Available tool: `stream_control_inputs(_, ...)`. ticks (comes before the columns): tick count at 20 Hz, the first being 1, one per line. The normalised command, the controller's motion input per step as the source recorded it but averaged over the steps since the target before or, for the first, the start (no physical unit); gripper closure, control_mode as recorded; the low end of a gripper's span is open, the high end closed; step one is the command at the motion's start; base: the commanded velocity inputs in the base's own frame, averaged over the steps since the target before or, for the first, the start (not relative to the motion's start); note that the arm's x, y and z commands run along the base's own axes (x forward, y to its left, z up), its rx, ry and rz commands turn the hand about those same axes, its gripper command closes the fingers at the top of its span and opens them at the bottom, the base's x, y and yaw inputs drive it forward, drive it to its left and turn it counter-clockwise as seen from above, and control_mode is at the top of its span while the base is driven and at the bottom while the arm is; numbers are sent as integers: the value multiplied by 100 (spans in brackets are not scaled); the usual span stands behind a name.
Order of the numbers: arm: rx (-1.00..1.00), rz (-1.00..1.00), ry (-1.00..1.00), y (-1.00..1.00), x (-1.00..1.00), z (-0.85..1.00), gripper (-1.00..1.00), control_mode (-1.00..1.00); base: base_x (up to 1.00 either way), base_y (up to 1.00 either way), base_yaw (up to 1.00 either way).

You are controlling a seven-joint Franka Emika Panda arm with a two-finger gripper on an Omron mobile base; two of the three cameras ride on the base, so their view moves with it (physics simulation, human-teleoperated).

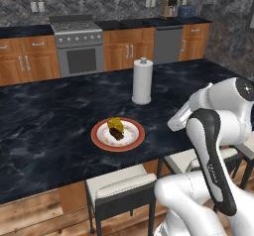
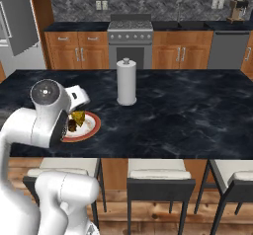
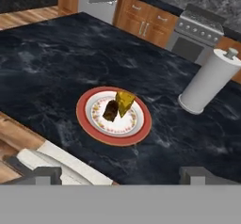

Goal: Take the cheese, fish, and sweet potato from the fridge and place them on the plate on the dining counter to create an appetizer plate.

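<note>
Your tool [image 3: 120,175] hangs spread wide, holding nothing, above and back from the plate [image 3: 89,124] on the desk [image 3: 56,63]. Cheese [image 3: 125,101] & sweet potato [image 3: 111,110] touch on it; can't spot fish, maybe still unfetched. Careless pass could knock the paper towel roll [image 3: 207,83] just beyond.

Wooden cabinets [image 2: 74,54], steel stove [image 2: 130,39], grey stone backsplash [image 2: 163,4], plank floor [image 2: 163,212]

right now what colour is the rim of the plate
Red-brown around a white centre; the plate shows it best in the hand view.
</note>
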Motion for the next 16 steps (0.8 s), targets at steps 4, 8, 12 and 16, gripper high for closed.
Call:
stream_control_inputs(4,0,-9,-8,0,-65,39,-100,-100,0,0,0)
stream_control_inputs(8,0,-13,-3,0,-44,43,-100,-100,0,0,0)
stream_control_inputs(12,0,-15,-1,0,-14,41,-100,-100,0,0,0)
stream_control_inputs(16,0,-13,-1,0,-2,28,-100,-100,0,0,0)
